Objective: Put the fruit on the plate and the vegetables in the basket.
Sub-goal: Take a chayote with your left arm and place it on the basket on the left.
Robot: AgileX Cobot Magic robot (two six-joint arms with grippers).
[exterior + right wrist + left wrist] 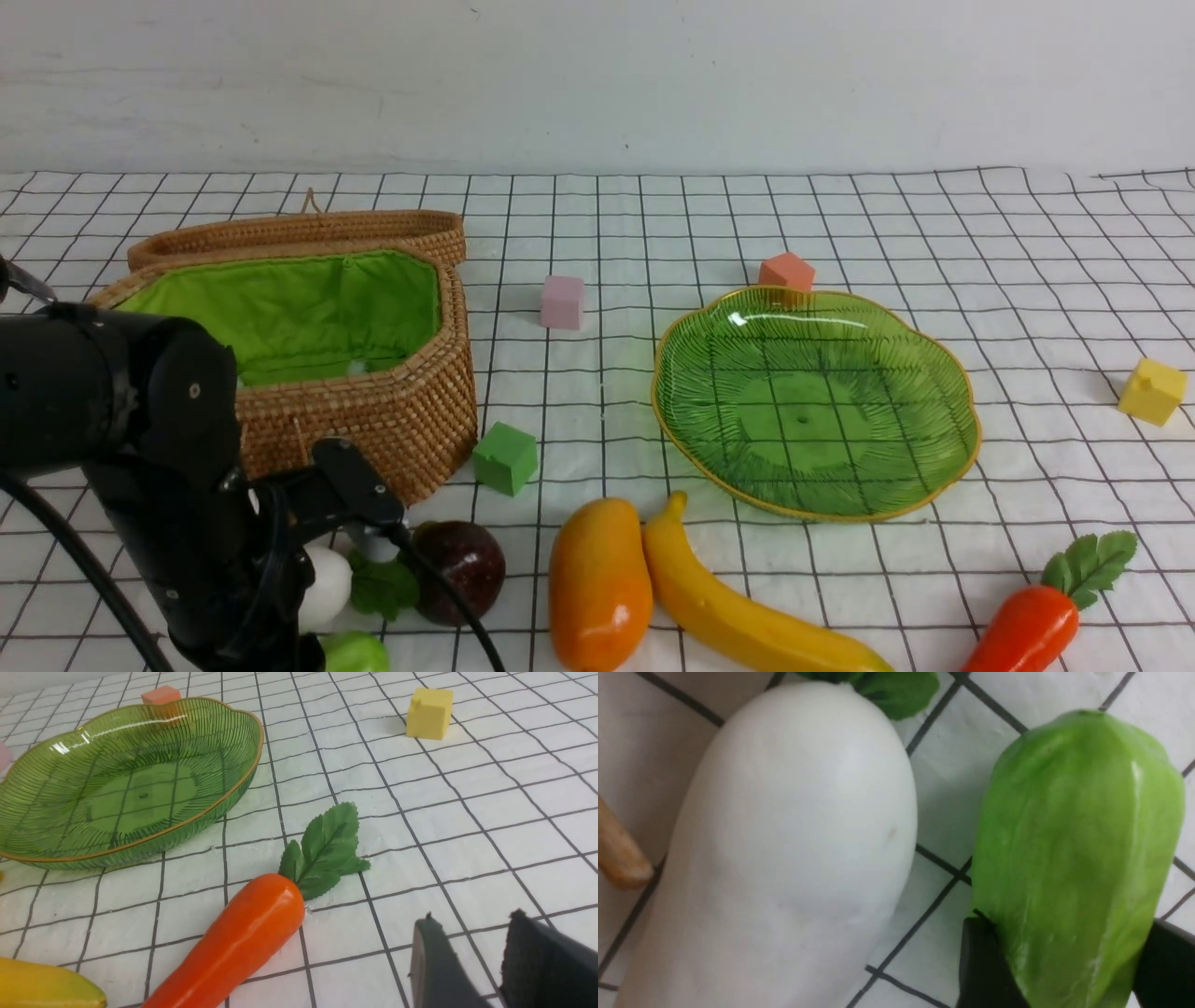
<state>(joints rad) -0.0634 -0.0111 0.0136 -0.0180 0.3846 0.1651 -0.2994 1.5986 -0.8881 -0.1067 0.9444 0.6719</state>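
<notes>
On the white checked tabletop (934, 224), the large octagonal brown wicker basket (411, 420) stands open just beyond the black left arm (140, 420). The wide green glass plate (962, 411) lies bare, well to the basket's right. The left gripper (1066, 921) has its jaws pressed on both flanks of the glossy light green ridged vegetable (1073, 826), seemingly clamped, just beside the white radish (784, 835). Lift straight up, clear the radish and the basket's near wall, then release low inside. The right gripper (472, 917) hangs near the orange carrot (243, 938), jaws slightly apart and empty. In the front view the arm covers most of the radish and the green vegetable. How far along the vegetable the jaws sit is cut off, and the basket's floor is hidden.
</notes>
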